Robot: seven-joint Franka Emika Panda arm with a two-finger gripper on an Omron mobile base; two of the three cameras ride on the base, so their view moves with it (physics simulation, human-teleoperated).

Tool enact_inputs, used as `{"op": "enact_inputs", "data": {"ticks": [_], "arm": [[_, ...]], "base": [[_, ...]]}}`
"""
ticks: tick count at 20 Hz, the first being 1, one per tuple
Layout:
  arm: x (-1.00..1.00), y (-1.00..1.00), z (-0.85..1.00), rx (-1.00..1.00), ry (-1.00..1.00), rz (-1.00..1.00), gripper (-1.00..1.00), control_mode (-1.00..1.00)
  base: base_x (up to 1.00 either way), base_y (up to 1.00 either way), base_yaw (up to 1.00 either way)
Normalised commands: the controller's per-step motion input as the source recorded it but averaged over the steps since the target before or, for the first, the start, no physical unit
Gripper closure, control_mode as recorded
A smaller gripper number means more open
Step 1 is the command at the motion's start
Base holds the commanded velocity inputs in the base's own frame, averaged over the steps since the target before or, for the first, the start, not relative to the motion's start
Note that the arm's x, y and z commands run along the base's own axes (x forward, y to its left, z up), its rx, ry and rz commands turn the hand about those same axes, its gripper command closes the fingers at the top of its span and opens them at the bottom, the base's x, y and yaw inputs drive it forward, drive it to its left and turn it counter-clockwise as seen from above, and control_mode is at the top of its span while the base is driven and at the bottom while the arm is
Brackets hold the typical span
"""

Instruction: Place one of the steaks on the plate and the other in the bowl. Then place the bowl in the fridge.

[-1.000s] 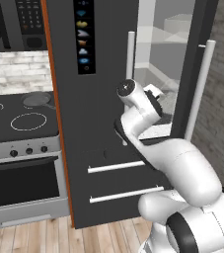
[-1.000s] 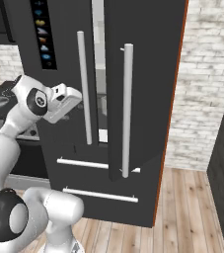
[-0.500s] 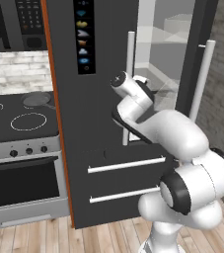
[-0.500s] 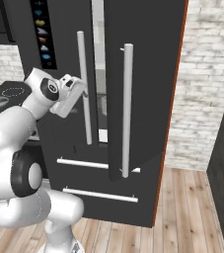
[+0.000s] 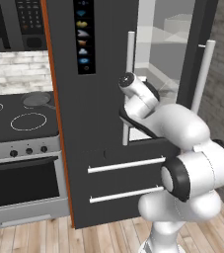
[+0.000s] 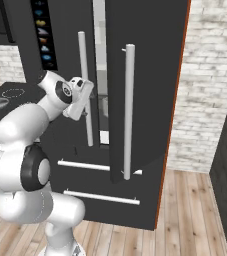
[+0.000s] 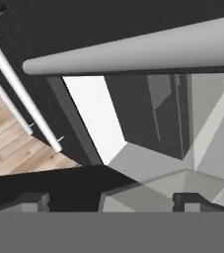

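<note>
gripper (image 6: 86, 102) swung in toward the fridge (image 5: 98, 163) door gap since a second ago; fingers apart, holding nothing; bowl placement pending.

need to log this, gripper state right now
gripper: open, holding nothing, fingertips apart, right by the left fridge door handle.

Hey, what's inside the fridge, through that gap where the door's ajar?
Through the gap the fridge shows pale inner walls and clear shelves, with no food or bowl on what shows. The doors hide the rest. The claw points into the opening, fingers apart.
</note>
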Motion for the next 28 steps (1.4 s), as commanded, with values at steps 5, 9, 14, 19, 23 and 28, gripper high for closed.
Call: {"op": "enact_inputs", "data": {"ticks": [5,9,14,19,23,28], "arm": [[0.05,-0.13,0.00,-0.05,0.06,0.21,-1.00,-1.00],[0.00,-0.18,-0.01,-0.05,0.10,0.08,-1.00,-1.00],[-0.41,-0.21,0.00,-0.03,0.01,-0.01,-1.00,-1.00],[-0.13,-0.01,0.00,-0.03,0.05,-0.04,-1.00,-1.00],[-0.12,-0.38,-0.08,-0.01,0.17,-0.22,-1.00,-1.00],[-0.27,-0.84,-0.13,0.00,0.20,-0.42,-1.00,-1.00]], "base": [[0.00,0.00,0.00],[0.00,0.00,0.00],[0.00,0.00,0.00],[0.00,0.00,0.00],[0.00,0.00,0.00],[0.00,0.00,0.00]]}}
